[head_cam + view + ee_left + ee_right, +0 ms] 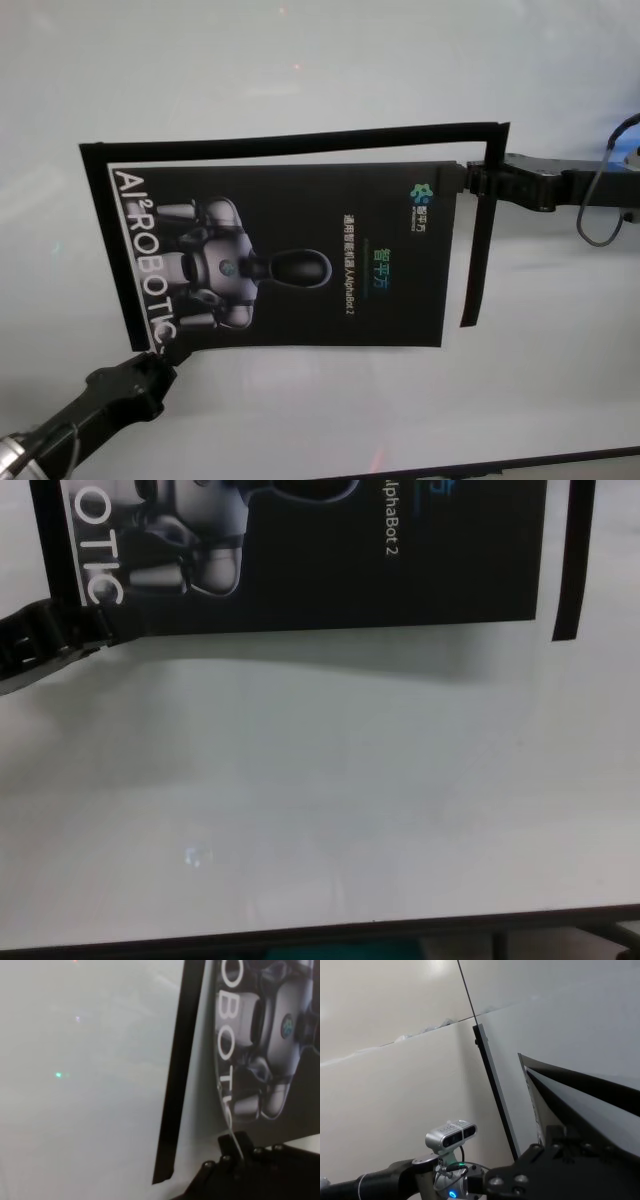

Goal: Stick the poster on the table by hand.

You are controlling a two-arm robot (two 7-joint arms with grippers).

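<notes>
Evidently both grippers, left gripper [165, 352] lower left and right gripper [468, 180] right, clench the poster [300, 265] edges, stretching it flat over the table [300, 70].

Robot lab: plain white table [300, 70], bare wall [395, 1100]

The head view looks down from above on the whole poster [290, 255] held just above the table [300, 70], with an arm entering from each side, while the chest view sits lower and nearer, taking in only the poster's near edge and the table's front edge. The left wrist view is pressed close to the poster's lettered corner, shared with head and chest views. The right wrist view looks level across the table toward a wall [395, 1090].
</notes>
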